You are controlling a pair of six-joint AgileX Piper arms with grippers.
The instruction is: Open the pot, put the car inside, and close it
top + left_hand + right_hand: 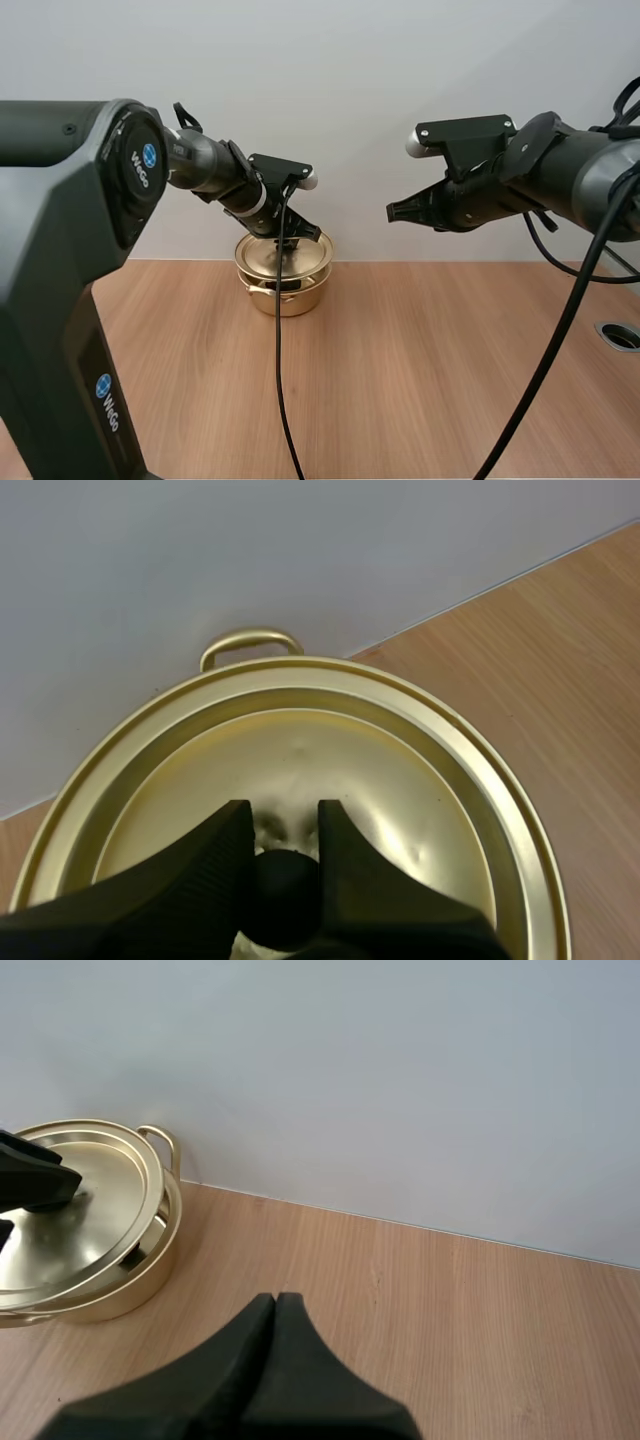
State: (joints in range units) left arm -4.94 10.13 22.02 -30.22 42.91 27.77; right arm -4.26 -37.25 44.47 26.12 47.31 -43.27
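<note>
A gold pot (287,293) stands at the far middle-left of the wooden table, close to the wall. Its gold lid (285,258) lies on top; in the right wrist view the lid (80,1220) sits tilted, with a dark gap above the pot's rim (130,1290) on the side towards me. My left gripper (283,812) is shut on the lid's black knob (283,895), one finger on each side. My right gripper (393,212) hangs in the air right of the pot, fingers (275,1305) shut together on nothing.
The pale wall runs right behind the pot, whose far handle (250,643) almost meets it. Bare wooden tabletop (420,380) spreads in front of and to the right of the pot. A round metal grommet (620,335) is set into the table's right edge.
</note>
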